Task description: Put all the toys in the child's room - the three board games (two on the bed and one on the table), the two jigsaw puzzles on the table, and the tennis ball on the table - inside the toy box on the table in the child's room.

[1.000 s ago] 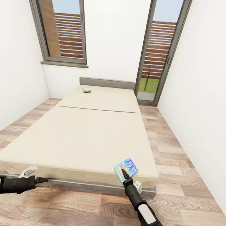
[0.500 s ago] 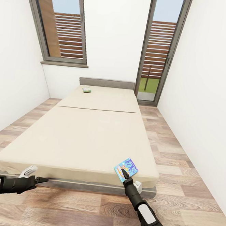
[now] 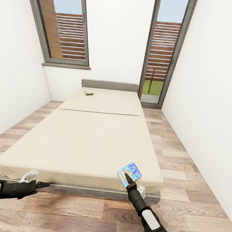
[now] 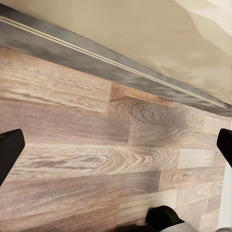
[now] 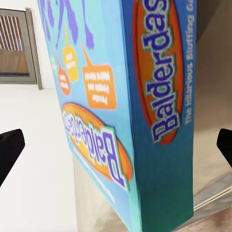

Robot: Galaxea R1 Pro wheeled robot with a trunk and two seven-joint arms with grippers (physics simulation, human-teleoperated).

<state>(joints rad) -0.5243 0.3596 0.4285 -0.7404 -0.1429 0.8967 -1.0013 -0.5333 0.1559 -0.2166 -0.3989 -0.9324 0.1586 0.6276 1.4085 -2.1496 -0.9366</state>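
A bed (image 3: 82, 141) with a beige mattress and a grey headboard fills the middle of the head view. One board game (image 3: 134, 169), a blue box with an orange oval and the word Balderdash, lies at the near right corner of the mattress. My right gripper (image 3: 126, 175) is open at that box; its fingertips (image 5: 9, 147) stand wide apart with the board game (image 5: 145, 121) between them. A second board game (image 3: 89, 92), small and green, lies far off by the headboard. My left gripper (image 3: 42, 185) is open over the wooden floor (image 4: 96, 159) by the foot of the bed.
White walls close in on both sides of the bed. A window (image 3: 64, 27) is at the back left and a glass door (image 3: 163, 53) at the back right. Strips of wooden floor (image 3: 181, 171) run along both sides of the bed.
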